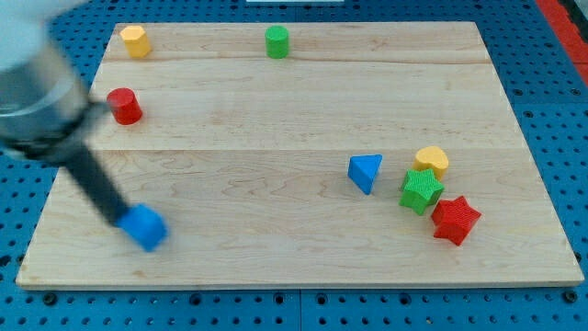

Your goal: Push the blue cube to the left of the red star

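The blue cube lies near the board's bottom left, blurred by motion. My tip is at the cube's upper left edge, touching or nearly touching it; the dark rod slants up to the view's left. The red star lies far off at the bottom right, with a green star touching its upper left.
A blue triangular block and a yellow heart-like block lie near the stars. A red cylinder, a yellow block and a green cylinder lie at the top. The wooden board ends just below the cube.
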`<state>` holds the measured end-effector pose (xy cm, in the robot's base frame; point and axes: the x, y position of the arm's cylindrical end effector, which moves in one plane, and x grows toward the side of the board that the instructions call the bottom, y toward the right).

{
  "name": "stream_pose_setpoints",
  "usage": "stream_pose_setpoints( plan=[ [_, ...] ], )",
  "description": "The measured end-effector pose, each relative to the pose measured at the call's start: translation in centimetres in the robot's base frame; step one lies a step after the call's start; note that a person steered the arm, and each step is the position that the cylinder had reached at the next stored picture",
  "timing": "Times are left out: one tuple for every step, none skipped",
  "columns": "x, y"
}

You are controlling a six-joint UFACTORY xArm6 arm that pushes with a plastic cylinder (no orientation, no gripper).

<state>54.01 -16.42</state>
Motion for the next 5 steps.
stream_pose_setpoints(
  plan=[
    [2.0, -1.8],
    [3.7, -4.1],
    [1.7, 5.3],
    [3.5, 9.8],
    [6.5, 2.1]
  ],
)
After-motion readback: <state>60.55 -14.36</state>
